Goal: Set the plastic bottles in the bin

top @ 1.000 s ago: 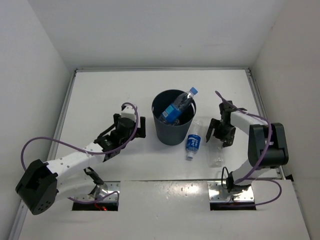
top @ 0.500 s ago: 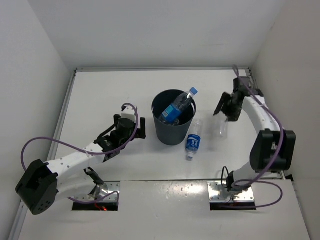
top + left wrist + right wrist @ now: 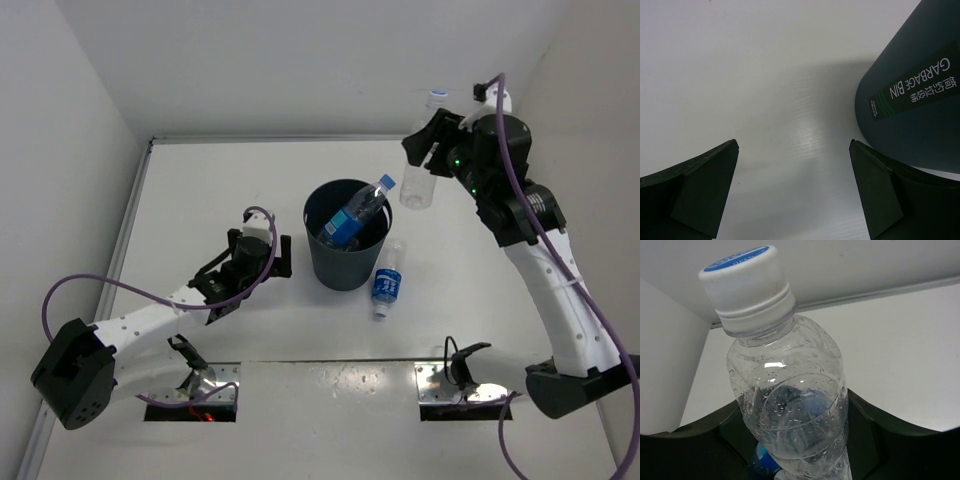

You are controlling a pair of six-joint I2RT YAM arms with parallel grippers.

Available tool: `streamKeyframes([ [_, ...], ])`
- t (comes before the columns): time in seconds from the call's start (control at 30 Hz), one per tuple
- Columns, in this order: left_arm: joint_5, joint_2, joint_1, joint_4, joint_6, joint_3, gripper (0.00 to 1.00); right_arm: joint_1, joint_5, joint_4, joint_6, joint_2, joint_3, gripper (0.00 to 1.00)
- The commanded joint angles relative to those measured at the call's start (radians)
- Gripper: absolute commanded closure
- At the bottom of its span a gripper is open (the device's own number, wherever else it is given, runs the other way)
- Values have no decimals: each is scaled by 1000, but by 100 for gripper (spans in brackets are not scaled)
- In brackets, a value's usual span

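1. Left fingers (image 3: 700, 195): spread wide and holding nothing, low over the white bench (image 3: 220, 190), just left of the bin.
2. Bin (image 3: 345, 265): round, dark grey, upright at mid-bench. The left wrist view shows a label on its wall reading "GARBAGE BIN".
3. Blue-capped bottle (image 3: 352, 215): inside the bin, blue label, leaning with its neck and cap poking over the bin's far right rim.
4. Lying bottle (image 3: 386, 285): on its side on the bench, blue label, just right of the bin's base, apart from both arms.
5. Clear bottle (image 3: 790, 405): white cap with a blue top, droplets inside, held in the air behind and right of the bin.
6. Right fingers (image 3: 880, 435): clenched on the clear bottle's body, cap end clear of them.
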Motion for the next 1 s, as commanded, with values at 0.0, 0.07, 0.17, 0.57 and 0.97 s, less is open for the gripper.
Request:
streamKeyframes([
  [0.0, 6, -5, 8, 34, 5, 0, 0, 144, 81, 145, -28, -3, 17, 92],
  [0.07, 6, -5, 8, 34, 5, 0, 0, 267, 158, 180, -74, -3, 8, 90],
  [0.17, 15, -5, 8, 34, 5, 0, 0, 419, 267, 226, -125, 24, -14, 89],
  [0.57, 15, -5, 8, 34, 5, -9, 0, 501, 273, 360, -94, 101, -242, 88],
  [0.97, 15, -14, 8, 34, 5, -18, 0, 501, 296, 331, -51, 101, -322, 1],
])
